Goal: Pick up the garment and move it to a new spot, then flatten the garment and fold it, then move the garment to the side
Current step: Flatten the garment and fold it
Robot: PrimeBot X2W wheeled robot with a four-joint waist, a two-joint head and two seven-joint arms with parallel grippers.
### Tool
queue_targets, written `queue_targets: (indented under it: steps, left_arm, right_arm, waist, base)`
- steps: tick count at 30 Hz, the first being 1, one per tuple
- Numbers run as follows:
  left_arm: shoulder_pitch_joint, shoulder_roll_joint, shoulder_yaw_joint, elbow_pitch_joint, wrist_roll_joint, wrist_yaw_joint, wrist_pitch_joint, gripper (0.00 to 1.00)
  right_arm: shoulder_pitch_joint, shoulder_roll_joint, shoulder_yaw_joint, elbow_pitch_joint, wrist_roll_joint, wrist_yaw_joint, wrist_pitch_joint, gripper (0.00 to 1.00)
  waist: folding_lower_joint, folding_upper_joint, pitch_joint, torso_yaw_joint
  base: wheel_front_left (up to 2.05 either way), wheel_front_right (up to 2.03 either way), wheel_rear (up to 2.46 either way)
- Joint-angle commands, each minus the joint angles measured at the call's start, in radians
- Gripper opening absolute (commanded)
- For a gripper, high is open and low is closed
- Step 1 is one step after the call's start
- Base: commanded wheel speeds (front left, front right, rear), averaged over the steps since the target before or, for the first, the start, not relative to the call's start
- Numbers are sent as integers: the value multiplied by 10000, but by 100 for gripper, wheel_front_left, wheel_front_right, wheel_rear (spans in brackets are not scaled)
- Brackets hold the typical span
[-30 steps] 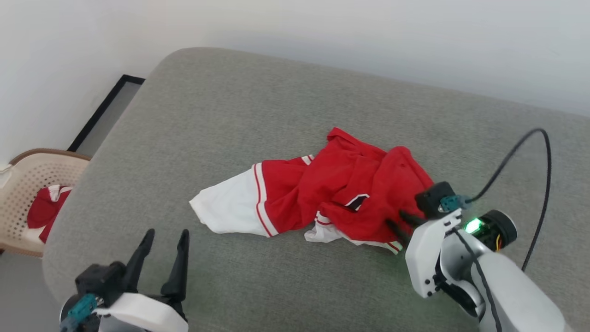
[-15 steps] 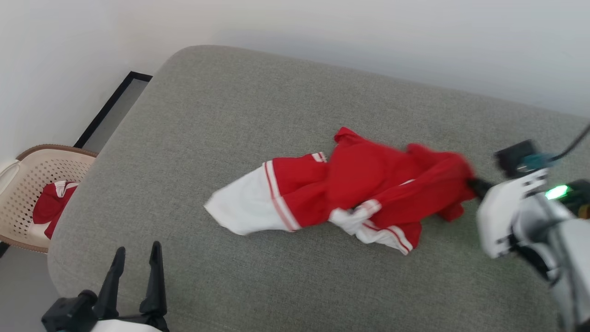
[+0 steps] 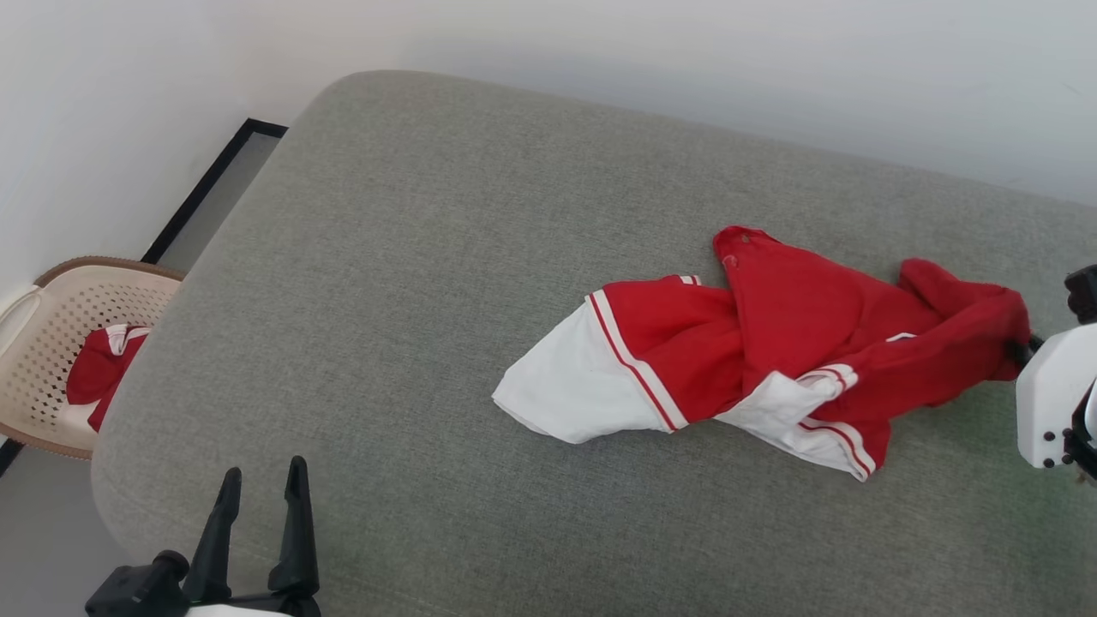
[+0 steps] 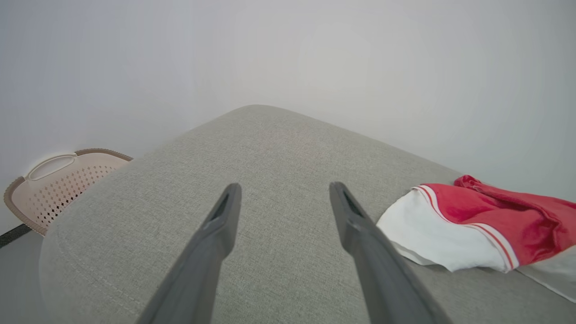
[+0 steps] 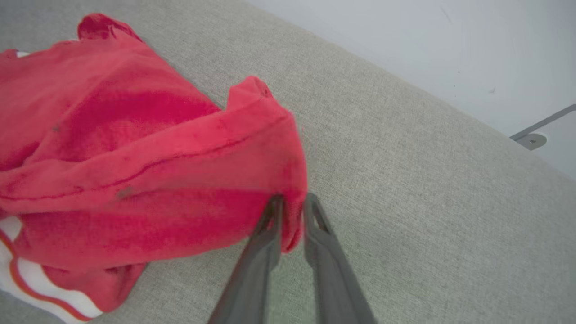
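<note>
R claw (image 5: 291,202) is pinching a red edge of the garment (image 3: 797,334), which is lying crumpled on the grey cushion (image 3: 411,257), right part. L claw (image 3: 264,470) is hovering, fingers spread wide, over cushion's near-left corner.

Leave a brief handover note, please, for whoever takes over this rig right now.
Left gripper: open, holding nothing, over the near corner of the grey cushion.
Right gripper: shut on a red edge of the garment.
The garment lies crumpled on the cushion, with its white sleeve toward the robot's left.
Done: grip taken, garment dragged to the new spot.
Left: flatten, fold, move aside.
</note>
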Motion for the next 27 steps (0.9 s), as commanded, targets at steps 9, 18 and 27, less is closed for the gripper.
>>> queue_targets:
  steps: [9,18,27]
  left_arm:
    - [57,-230,288,48,239,-182,-51,100]
    - [100,-344,307,92,327,-246,-50,100]
    - [-32,-317,-48,221,254,-245,-50,100]
  right_arm:
    - [248,345,-50,-598,254,-2,-636,100]
    - [1563,1077,536,-3610,385,0,-221,100]
    - [2225,1308,1784,-5111,451,-2,1455,100]
  waist:
    - [0,0,-57,-217]
    - [0,0,-116,-336]
    - [0,0,-159,-32]
  base:
    - [0,0,0]
    - [0,0,0]
    - [0,0,0]
